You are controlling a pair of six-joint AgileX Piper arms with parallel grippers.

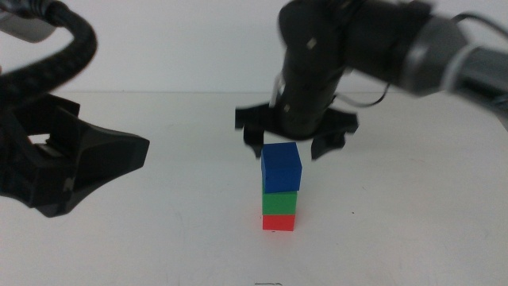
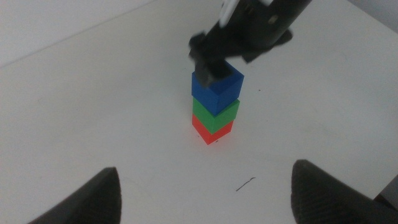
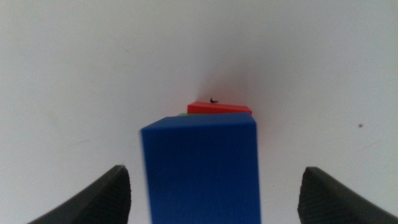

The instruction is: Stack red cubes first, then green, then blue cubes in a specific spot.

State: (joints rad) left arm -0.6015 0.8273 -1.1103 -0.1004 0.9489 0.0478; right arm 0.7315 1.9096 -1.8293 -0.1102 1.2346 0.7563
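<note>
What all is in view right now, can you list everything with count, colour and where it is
red cube: one, red, bottom of the stack on the table
green cube: one, green, on the red cube
blue cube: one, blue, top of the stack
table: one, white, under the stack
right gripper: one, dark, open, jaws either side of the blue cube's top
left gripper: one, dark, open, apart from the stack at the left

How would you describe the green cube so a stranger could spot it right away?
On the white table, find the three-cube stack below the open right gripper. The green cube is its middle block, resting on the red cube and under the blue cube.
</note>
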